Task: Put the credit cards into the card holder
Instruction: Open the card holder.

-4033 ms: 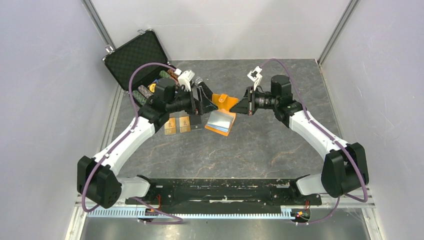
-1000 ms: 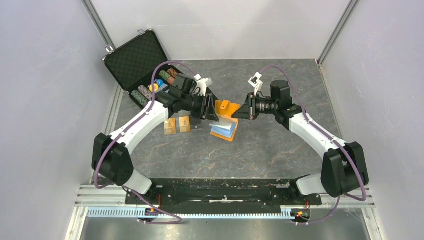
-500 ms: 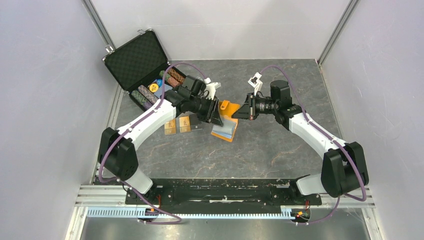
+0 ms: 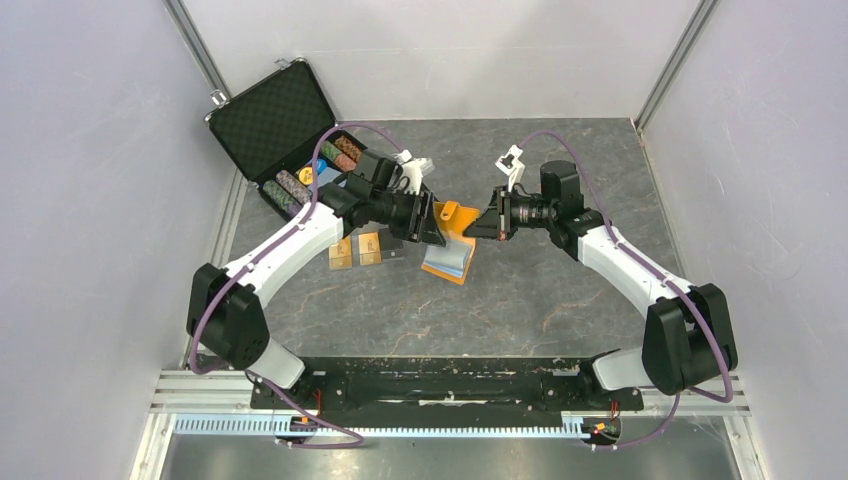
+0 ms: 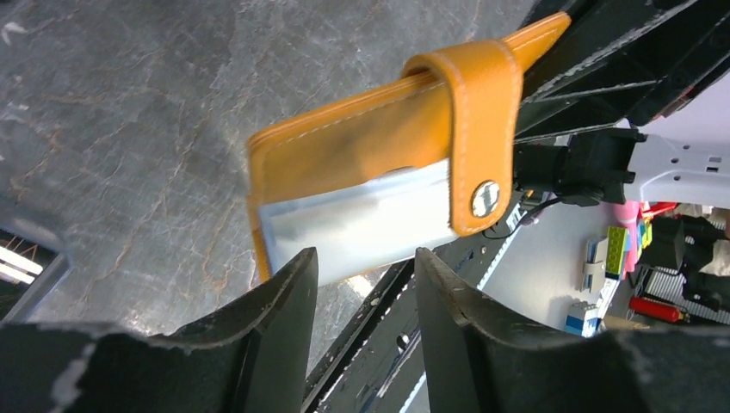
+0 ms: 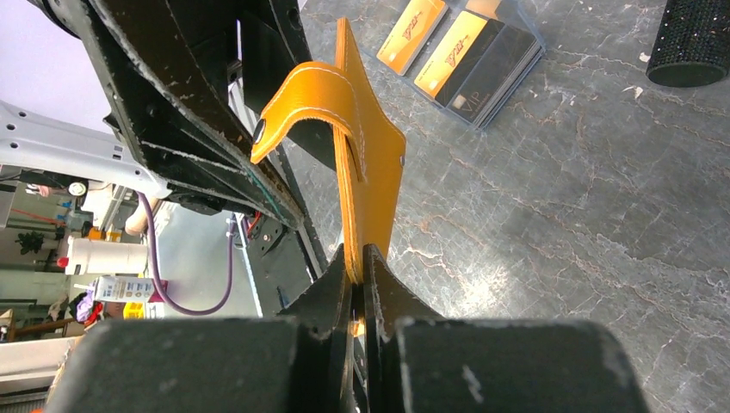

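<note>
The orange card holder [image 4: 452, 240] hangs tilted above the table, its strap and round snap [image 5: 485, 199] and pale blue lining [image 5: 361, 228] facing the left wrist view. My right gripper [image 6: 357, 254] is shut on its right edge and holds it upright [image 6: 366, 163]. My left gripper [image 5: 365, 258] is open and empty, its fingertips just short of the lining; in the top view it [image 4: 428, 222] sits right beside the wallet. Gold-tan and black credit cards [image 4: 357, 249] lie flat on the table left of the wallet, and also show in the right wrist view [image 6: 465, 52].
A big black foam-lined case [image 4: 290, 135] with chip stacks stands open at the back left, behind the left arm. A dark textured cylinder [image 6: 697, 39] lies on the table near the cards. The grey stone-patterned table [image 4: 560, 300] is walled on three sides.
The left gripper has shifted a little and turned beside the wallet's open face. The wallet has tipped more upright in the right gripper. The right arm has barely moved.
</note>
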Tool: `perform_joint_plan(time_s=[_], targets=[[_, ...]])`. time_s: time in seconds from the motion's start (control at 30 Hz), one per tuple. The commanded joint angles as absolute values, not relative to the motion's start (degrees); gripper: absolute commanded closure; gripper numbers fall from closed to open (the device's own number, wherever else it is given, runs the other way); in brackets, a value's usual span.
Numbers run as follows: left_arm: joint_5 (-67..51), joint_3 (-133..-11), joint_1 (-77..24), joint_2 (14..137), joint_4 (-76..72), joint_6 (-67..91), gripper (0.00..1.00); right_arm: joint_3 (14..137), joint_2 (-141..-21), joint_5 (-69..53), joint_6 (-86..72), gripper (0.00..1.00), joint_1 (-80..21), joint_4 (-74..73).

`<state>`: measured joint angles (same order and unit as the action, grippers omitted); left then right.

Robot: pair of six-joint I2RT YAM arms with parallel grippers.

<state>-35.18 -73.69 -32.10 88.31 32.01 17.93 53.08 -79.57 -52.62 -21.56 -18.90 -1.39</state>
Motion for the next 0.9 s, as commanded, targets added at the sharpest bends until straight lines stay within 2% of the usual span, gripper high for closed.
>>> perform_joint_plan(time_s=[0.0, 0.13, 0.6, 0.87], targets=[[-29.67, -72.17, -31.39, 86.00, 32.04, 20.11, 0.47, 52.90, -79.22, -53.00, -22.41, 1.00, -18.98, 0.12], [-26.76, -71.74, -31.38, 87.02, 34.00, 19.84, 0.47, 52.91, -79.23, -53.04, -22.38, 1.00, -18.98, -1.50], [-33.41, -70.23, -31.82, 89.49, 31.22, 20.51, 0.51, 52.83, -79.18, -52.91, -21.94, 1.00, -18.98, -1.79], [-34.89, -70.17, -31.82, 88.79, 29.45, 21.36, 0.64, 52.64, -79.10, -52.56, -21.54, 1.00, -18.94, -2.28]])
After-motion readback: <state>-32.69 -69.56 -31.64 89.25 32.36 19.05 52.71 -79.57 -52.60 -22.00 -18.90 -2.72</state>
